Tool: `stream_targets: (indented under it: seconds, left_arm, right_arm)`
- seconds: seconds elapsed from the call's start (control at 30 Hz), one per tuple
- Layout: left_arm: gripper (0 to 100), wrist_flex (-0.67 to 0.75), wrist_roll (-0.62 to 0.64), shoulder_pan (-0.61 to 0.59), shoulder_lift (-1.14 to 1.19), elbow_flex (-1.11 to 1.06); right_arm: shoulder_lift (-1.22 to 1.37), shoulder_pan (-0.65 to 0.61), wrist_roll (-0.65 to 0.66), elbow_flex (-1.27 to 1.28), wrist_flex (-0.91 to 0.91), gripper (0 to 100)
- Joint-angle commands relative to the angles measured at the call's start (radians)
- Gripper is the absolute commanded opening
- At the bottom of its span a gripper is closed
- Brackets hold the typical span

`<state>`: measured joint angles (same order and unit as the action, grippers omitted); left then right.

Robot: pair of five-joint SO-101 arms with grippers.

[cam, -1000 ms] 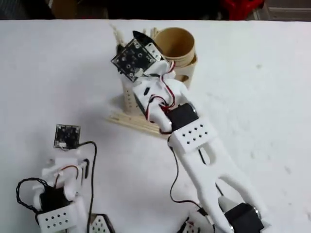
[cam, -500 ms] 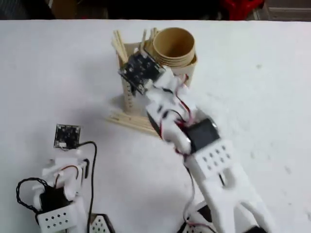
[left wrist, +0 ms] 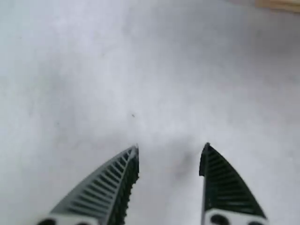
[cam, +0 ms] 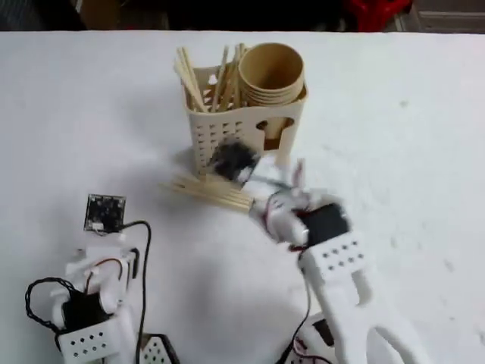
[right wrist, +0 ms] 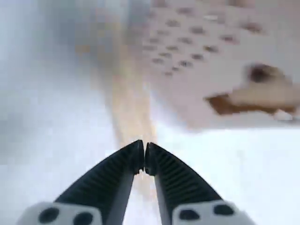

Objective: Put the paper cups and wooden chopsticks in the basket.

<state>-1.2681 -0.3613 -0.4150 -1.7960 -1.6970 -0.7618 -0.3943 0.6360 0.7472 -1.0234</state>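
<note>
Right gripper [right wrist: 143,157]: my jaws are together, holding nothing, just over the loose chopsticks [right wrist: 131,112].
Chopsticks: flat on table [cam: 394,114], just beside basket [cam: 227,133]; long axis runs ahead of my tips.
Cups [cam: 271,72]: in basket.
Left gripper [left wrist: 169,152]: jaws apart, well apart from the chopsticks; the right is nearer.

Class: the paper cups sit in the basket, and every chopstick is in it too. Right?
No. The paper cups are in the basket, but some chopsticks lie on the table in front of it; the high view shows them.
</note>
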Motion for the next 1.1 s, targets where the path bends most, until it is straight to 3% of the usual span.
stream_targets:
  seconds: [0.0, 0.2, 0.33, 0.43, 0.5, 0.63, 0.77, 0.9, 1.07]
  left_arm:
    - [22, -0.002, -0.003, -0.005, -0.004, 0.003]
    - [22, -0.002, -0.003, -0.005, -0.004, 0.003]
    - [22, -0.002, -0.003, -0.005, -0.004, 0.003]
    - [22, -0.002, -0.003, -0.005, -0.004, 0.003]
    - [22, -0.002, -0.003, -0.005, -0.004, 0.003]
    - [22, -0.002, -0.003, -0.005, -0.004, 0.003]
    - [22, -0.002, -0.003, -0.005, -0.004, 0.003]
    - [22, -0.002, -0.003, -0.005, -0.004, 0.003]
    - [22, -0.002, -0.003, -0.005, -0.004, 0.003]
  right_arm:
    - [-0.087, 0.159, -0.167, -0.109, 0.051, 1.8]
    - [-0.102, 0.205, -0.333, -0.342, -0.035, 3.0]
    - [-0.047, 0.177, -0.450, -0.391, 0.038, 13.3]
    - [-0.016, 0.157, -0.459, -0.390, -0.001, 16.9]
    - [-0.012, 0.142, -0.416, -0.391, -0.090, 14.6]
    - [-0.008, 0.010, -0.153, -0.384, -0.283, 11.0]
    - [-0.012, -0.143, -0.089, -0.245, -0.351, 10.6]
    - [-0.010, -0.236, -0.064, -0.015, -0.206, 10.5]
    - [-0.001, -0.249, -0.060, 0.224, 0.084, 10.5]
